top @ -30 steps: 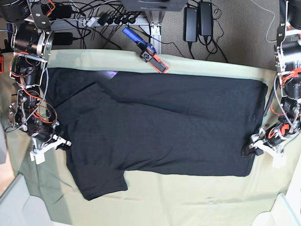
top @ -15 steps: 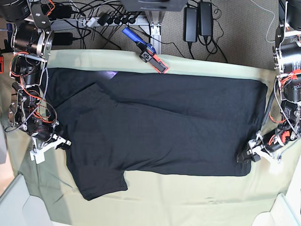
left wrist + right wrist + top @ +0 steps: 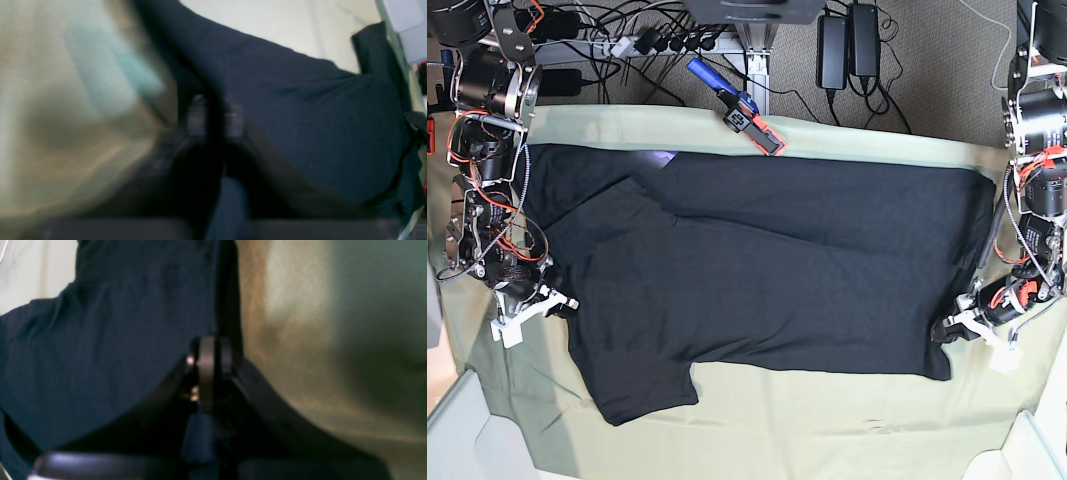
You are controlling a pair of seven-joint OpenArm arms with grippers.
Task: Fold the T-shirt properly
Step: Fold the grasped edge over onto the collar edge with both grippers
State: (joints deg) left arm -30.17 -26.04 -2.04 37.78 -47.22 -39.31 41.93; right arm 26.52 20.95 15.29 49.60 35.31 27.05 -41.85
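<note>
The black T-shirt (image 3: 767, 270) lies spread flat, plain side up, on the pale green table cloth (image 3: 827, 420), with one sleeve (image 3: 642, 385) pointing to the front left. At its lower right hem corner my left gripper (image 3: 947, 330) is shut on the cloth. The blurred left wrist view shows the left gripper (image 3: 215, 116) with a dark fold of the T-shirt (image 3: 300, 116) pinched between its tips. My right gripper (image 3: 565, 303) is shut on the shirt's left edge. In the right wrist view the right gripper (image 3: 209, 353) clamps the edge of the T-shirt (image 3: 116, 323).
A red and blue tool (image 3: 749, 120) lies at the table's back edge. Cables and power bricks (image 3: 847, 45) fill the floor behind. Grey bins stand at the front left corner (image 3: 467, 430) and front right corner (image 3: 1027, 450).
My left gripper has moved in onto the hem corner and shut on it. That corner has shifted slightly to the left. The right arm has not moved.
</note>
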